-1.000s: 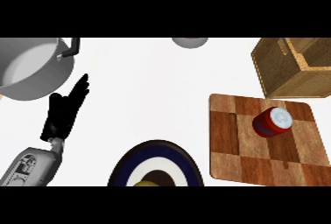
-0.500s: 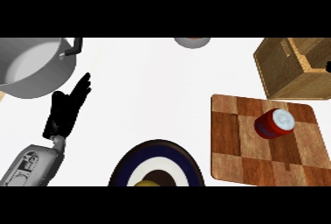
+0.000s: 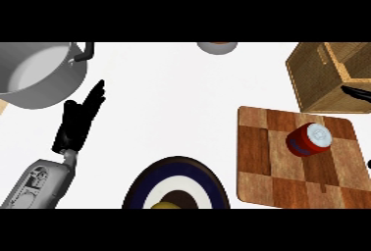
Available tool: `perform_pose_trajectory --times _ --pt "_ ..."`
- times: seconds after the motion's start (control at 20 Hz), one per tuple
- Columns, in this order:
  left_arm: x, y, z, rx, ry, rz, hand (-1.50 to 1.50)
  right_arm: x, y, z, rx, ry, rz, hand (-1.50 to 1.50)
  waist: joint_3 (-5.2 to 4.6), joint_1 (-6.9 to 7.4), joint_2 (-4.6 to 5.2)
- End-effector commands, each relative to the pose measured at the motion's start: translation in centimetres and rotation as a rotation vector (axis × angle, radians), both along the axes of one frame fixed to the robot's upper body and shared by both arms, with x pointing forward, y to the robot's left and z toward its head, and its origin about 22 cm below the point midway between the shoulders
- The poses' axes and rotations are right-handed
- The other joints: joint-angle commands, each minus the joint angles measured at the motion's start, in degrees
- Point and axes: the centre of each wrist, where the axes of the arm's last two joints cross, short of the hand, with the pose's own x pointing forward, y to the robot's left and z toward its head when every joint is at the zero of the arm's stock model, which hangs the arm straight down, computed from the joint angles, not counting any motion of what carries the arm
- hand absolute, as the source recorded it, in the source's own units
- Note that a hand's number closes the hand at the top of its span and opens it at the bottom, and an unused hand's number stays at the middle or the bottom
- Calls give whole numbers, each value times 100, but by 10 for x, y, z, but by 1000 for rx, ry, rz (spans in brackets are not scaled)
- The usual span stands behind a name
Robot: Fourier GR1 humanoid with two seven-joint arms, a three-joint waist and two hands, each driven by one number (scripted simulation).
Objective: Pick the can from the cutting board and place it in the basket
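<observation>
A red can (image 3: pixel 309 138) with a white top stands on the chequered wooden cutting board (image 3: pixel 270 169) at the right. Behind the board sits the wooden basket (image 3: pixel 317 73), open at the top. Only a black sliver of my right hand (image 3: pixel 358 92) shows at the right edge, over the basket's near corner and apart from the can. My left hand (image 3: pixel 77 121) rests open at the left, fingers straight and pointing away, next to the pot and far from the board.
A large grey pot (image 3: pixel 36 71) fills the far left corner. A dark blue and white plate (image 3: pixel 152 184) lies at the near middle with something yellowish (image 3: pixel 165 205) on it. A small round dish (image 3: pixel 216 47) shows at the far edge.
A part of my right hand has come into view at the right edge by the basket. The can and my left hand have stayed where they were.
</observation>
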Motion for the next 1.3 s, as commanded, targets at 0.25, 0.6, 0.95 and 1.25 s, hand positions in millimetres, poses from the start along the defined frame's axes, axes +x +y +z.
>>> perform_pose_trajectory --times 0.25,0.6,0.95,1.25 --pt "-8 1 -8 12 25 -2 0 12 0 -40 108 68 210 -150 -12 -7 -46" --pt "1 4 -11 0 24 5 0 27 25 -68 97 79 254 -150 -19 -103 -43" --pt "1 -2 -1 18 11 34 0 34 31 -81 97 88 267 -150 -18 -143 -82" --pt "5 6 3 -8 29 34 0 41 47 -96 64 111 288 -150 -23 -189 -83"
